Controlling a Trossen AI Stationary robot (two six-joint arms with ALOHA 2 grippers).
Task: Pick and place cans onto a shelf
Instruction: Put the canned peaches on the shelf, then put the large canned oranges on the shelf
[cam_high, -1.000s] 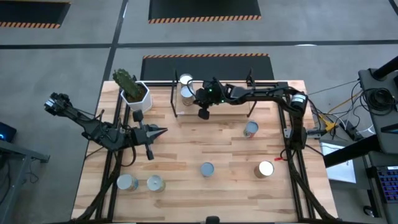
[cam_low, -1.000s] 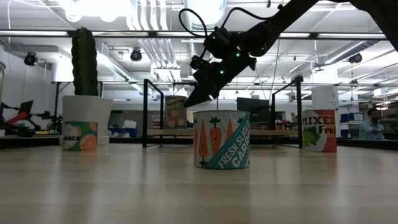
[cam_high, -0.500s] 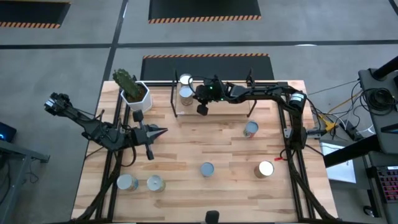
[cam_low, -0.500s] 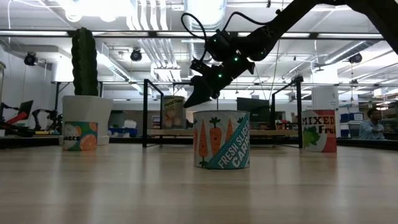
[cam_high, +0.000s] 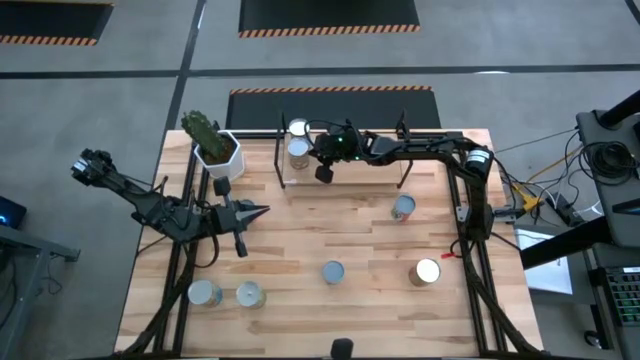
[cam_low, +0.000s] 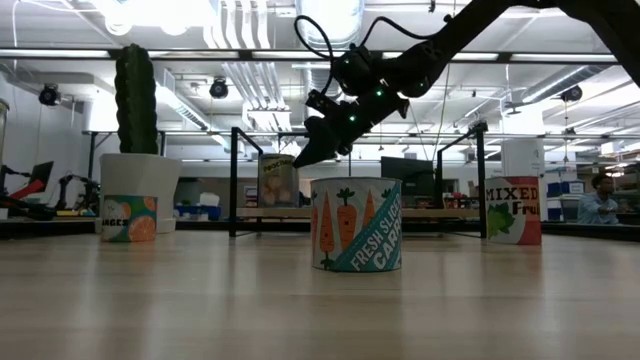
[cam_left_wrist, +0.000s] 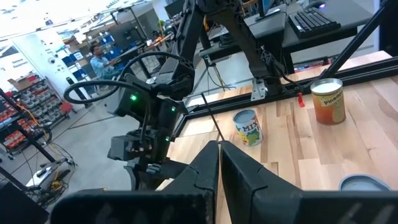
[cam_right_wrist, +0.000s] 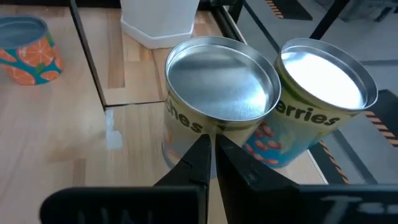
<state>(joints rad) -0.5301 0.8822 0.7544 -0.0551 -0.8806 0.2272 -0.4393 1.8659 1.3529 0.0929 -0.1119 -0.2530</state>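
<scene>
1. My right hand (cam_high: 312, 157) is stretched out over the shelf (cam_high: 345, 183) at the far side of the tabletop (cam_high: 300, 240), its fingers pressed together and holding nothing.
2. In the right wrist view the closed fingertips (cam_right_wrist: 208, 152) sit just in front of two cans standing side by side on the shelf: one with a dull silver top (cam_right_wrist: 221, 87) and one beside it with a bright top and a berry label (cam_right_wrist: 323, 81).
3. From above, those same two cans (cam_high: 298, 140) are at the shelf's left end, close to the black upright, with my right hand just beside them.
4. In the low view the right hand (cam_low: 303, 152) hangs beside the shelved can (cam_low: 278, 180), not touching it as far as I can tell.
5. My left hand (cam_high: 262, 211) waits over the left half of the tabletop, fingers together and empty.
6. Six cans are off the shelf: two near the front left corner (cam_high: 205, 293) and (cam_high: 249, 294), one mid-front (cam_high: 333, 272), one to the front right (cam_high: 427, 271), one tilted-looking can (cam_high: 403, 208) nearer the shelf, and one mostly hidden under the left hand.
7. The carrot-labelled can (cam_low: 356, 224) stands closest to the low camera.
8. A white pot with a cactus (cam_high: 212, 145) sits at the far left corner.
</scene>
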